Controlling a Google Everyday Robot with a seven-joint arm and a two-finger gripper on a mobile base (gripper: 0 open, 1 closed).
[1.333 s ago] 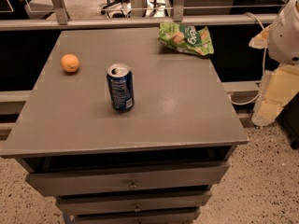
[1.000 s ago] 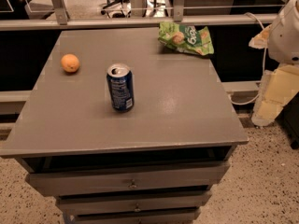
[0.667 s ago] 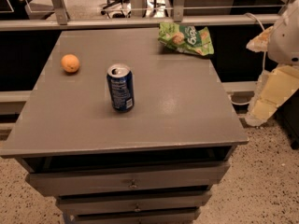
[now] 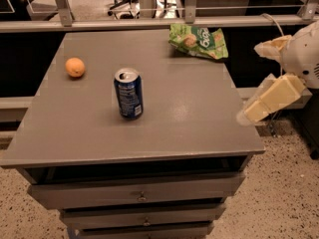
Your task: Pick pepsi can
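Observation:
The pepsi can (image 4: 128, 93) is dark blue with a silver top and stands upright on the grey cabinet top (image 4: 189, 108), left of its middle. My gripper (image 4: 251, 82) hangs in the air off the right edge of the cabinet top, well to the right of the can. Its two cream fingers (image 4: 271, 97) are spread apart with nothing between them.
A round orange fruit (image 4: 75, 67) lies at the left of the top. A green snack bag (image 4: 198, 41) lies at the back right corner. Drawers (image 4: 142, 195) sit below the front edge. A metal rail (image 4: 149, 23) runs behind the cabinet.
My gripper has shifted a little left and down toward the cabinet's right edge. The can, orange and bag have not moved.

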